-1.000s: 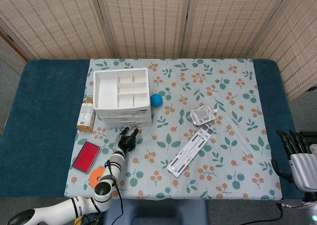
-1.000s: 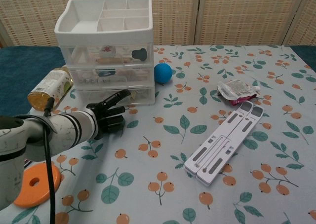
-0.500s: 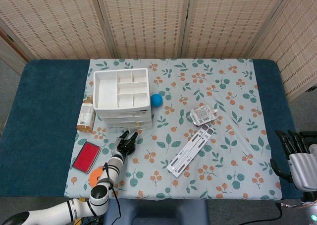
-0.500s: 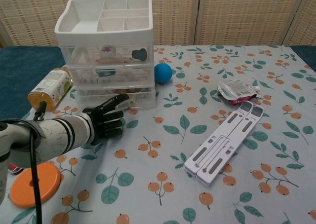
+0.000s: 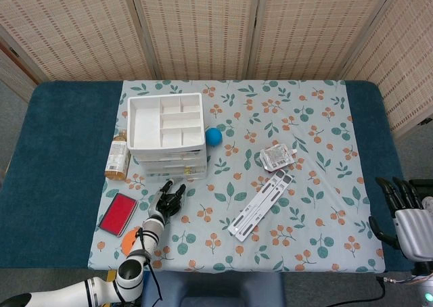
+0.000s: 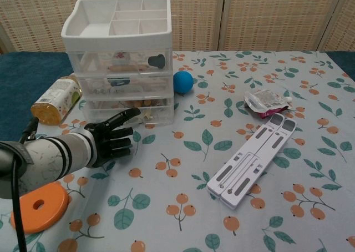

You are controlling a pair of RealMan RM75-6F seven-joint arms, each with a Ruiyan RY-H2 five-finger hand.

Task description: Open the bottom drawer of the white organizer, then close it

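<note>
The white organizer (image 5: 166, 121) (image 6: 116, 24) stands at the left of the floral cloth, an open tray on top and three clear drawers below. Its bottom drawer (image 6: 158, 114) (image 5: 172, 174) sticks out a little past the two above. My left hand (image 6: 111, 138) (image 5: 168, 199) lies on its side just in front of that drawer, fingers stretched out and apart. Its uppermost fingertip (image 6: 132, 113) is just short of the drawer's front. My right hand (image 5: 408, 219) hangs off the table's right edge, fingers apart, holding nothing.
A blue ball (image 6: 183, 81) sits right of the organizer and a bottle (image 6: 55, 99) lies at its left. An orange disc (image 6: 36, 207) and a red case (image 5: 118, 214) lie near my left forearm. A white folded stand (image 6: 252, 163) and a pouch (image 6: 266, 102) are mid-table.
My left hand has drawn back toward me, its fingers now straighter. The bottom drawer has slid out a little with it. The right hand has not moved.
</note>
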